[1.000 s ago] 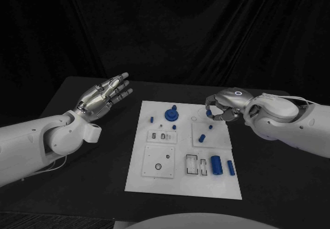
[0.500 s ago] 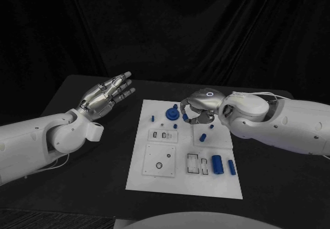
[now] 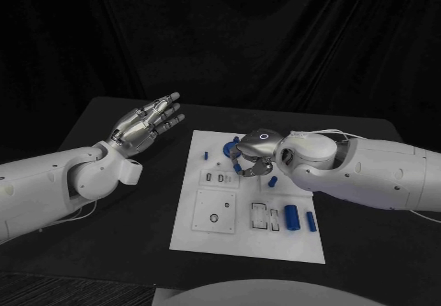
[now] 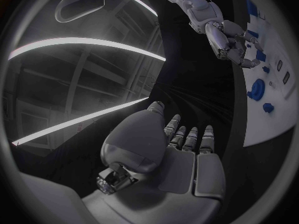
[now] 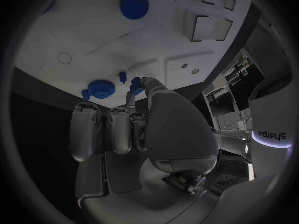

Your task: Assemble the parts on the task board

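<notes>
Black desk (image 3: 110,210), matte, rounded far corners. Black curtain (image 3: 276,57) behind, hanging in folds, fills bg. Left wrist view: ceiling w/ long light strips (image 4: 81,42) and dark beams. Dark carpet floor (image 3: 64,290) at near-left corner.

so it's a black table (image 3: 110,210) with rounded far corners, dark curtain behind it. the only thing sitting straight on it is the white task board (image 3: 241,239), a long rectangle laid flat roughly in the middle, running near to far, with bare tabletop on both its left and right sides.
</notes>
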Available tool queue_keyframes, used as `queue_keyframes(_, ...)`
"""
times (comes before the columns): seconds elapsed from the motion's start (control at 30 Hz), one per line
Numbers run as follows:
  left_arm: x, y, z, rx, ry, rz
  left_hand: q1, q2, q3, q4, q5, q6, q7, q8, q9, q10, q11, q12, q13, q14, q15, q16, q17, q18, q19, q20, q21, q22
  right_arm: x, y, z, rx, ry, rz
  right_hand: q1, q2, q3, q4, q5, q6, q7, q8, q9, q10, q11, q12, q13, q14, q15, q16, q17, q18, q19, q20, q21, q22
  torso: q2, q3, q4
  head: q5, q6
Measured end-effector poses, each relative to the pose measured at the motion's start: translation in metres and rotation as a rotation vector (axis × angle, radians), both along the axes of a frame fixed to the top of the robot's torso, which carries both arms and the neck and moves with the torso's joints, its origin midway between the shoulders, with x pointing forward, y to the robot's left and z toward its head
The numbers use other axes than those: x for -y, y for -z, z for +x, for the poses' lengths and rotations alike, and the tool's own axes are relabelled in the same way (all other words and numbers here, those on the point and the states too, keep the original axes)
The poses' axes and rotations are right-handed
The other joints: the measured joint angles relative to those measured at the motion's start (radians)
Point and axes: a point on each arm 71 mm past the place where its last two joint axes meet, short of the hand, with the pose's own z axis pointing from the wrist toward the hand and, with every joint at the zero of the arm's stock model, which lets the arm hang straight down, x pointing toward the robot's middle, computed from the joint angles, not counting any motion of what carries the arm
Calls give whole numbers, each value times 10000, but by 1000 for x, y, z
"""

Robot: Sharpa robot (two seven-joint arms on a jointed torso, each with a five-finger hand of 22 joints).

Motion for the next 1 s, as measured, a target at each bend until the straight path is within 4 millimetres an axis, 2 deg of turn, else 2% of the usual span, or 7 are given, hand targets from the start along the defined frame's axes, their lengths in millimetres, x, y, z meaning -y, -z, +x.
queue_keyframes(0.23,1,0,0,-15,25,7,0,0,0,0,0,0,0,0,0,0,0,0,0,0,0,0,1,1,0,0,0,0,-7,7,-3,-171,-66,-68,-52,51,16,-17,-9,99,-4,-7,-33,-21,21,0,0,-35,34,0,8,-1,35,37,0,-1,4,5,-14,71,-36)
queue_keyframes(0.73,2,1,1,-50,82,16,0,0,0,0,0,0,0,0,-2,0,0,0,0,0,0,0,5,0,0,0,0,2,-12,14,-5,-305,-93,-81,-51,50,55,-56,-116,202,39,-109,-59,-37,37,0,0,0,70,-42,6,-1,36,37,-40,-3,12,2,-20,49,-102)
queue_keyframes(1.0,2,1,1,-61,85,23,0,0,0,0,0,0,0,0,-2,0,0,0,0,0,0,0,7,0,0,0,0,2,-13,15,-5,-320,-78,-77,-143,41,68,-125,-530,211,32,-314,-134,-36,37,0,0,0,70,-41,5,0,36,109,-96,-4,12,-9,-18,45,-114)
